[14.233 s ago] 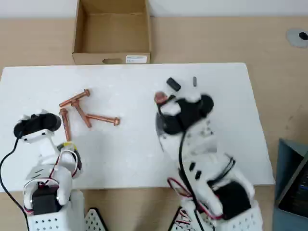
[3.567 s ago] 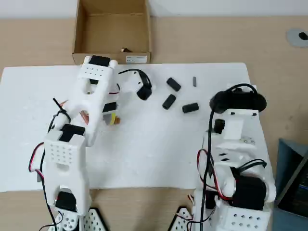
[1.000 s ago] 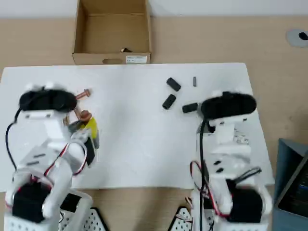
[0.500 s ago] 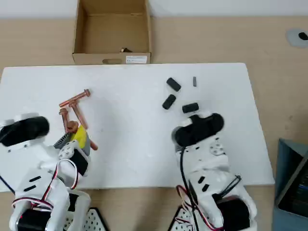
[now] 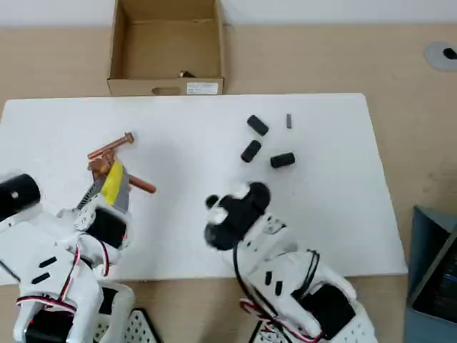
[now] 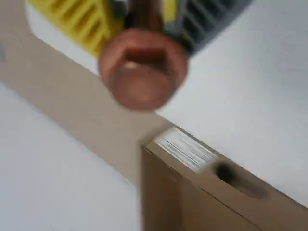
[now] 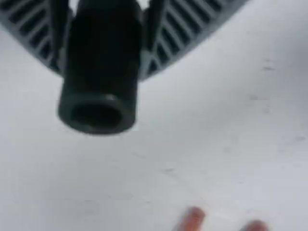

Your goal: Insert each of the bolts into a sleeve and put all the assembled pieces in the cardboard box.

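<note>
My left gripper [image 5: 108, 180], with its yellow finger [image 6: 72, 19], is shut on a copper bolt [image 5: 136, 184] at the left of the white mat; the bolt's head [image 6: 143, 67] faces the left wrist camera. Another copper bolt [image 5: 111, 146] lies just beyond it. My right gripper [image 7: 103, 29] is shut on a black sleeve [image 7: 100, 82], its open bore toward the camera, above the mat's middle front [image 5: 218, 214]. Three black sleeves [image 5: 250, 151] lie at the mat's right back. The cardboard box [image 5: 118, 43] stands behind the mat with a small copper piece [image 5: 186, 73] inside.
The white mat [image 5: 335, 200] covers most of the wooden table. A small dark pin [image 5: 288, 121] lies beside the far sleeve. A dark grey bin [image 5: 432, 271] stands at the right edge. In the left wrist view the box wall [image 6: 207, 192] shows ahead.
The right arm has swung left from beside the loose sleeves to the mat's middle front. The left arm has moved toward the mat's back and turned, carrying its bolt.
</note>
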{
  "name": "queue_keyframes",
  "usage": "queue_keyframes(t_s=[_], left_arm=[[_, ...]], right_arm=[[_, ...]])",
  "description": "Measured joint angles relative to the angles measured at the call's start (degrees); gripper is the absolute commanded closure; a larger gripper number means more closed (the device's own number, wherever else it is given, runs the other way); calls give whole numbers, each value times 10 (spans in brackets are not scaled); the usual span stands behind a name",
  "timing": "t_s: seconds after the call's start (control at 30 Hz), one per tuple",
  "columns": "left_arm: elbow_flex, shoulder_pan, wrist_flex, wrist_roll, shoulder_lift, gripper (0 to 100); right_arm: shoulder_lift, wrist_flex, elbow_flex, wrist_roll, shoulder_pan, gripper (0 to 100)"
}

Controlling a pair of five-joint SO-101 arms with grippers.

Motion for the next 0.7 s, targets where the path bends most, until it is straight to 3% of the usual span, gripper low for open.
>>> queue_keyframes(t_s=[0.17,0.7], left_arm=[[0,70,-2,0,0,998],[0,139,-2,0,0,998]], right_arm=[[0,-31,11,0,-48,989],[0,-37,12,38,-85,989]])
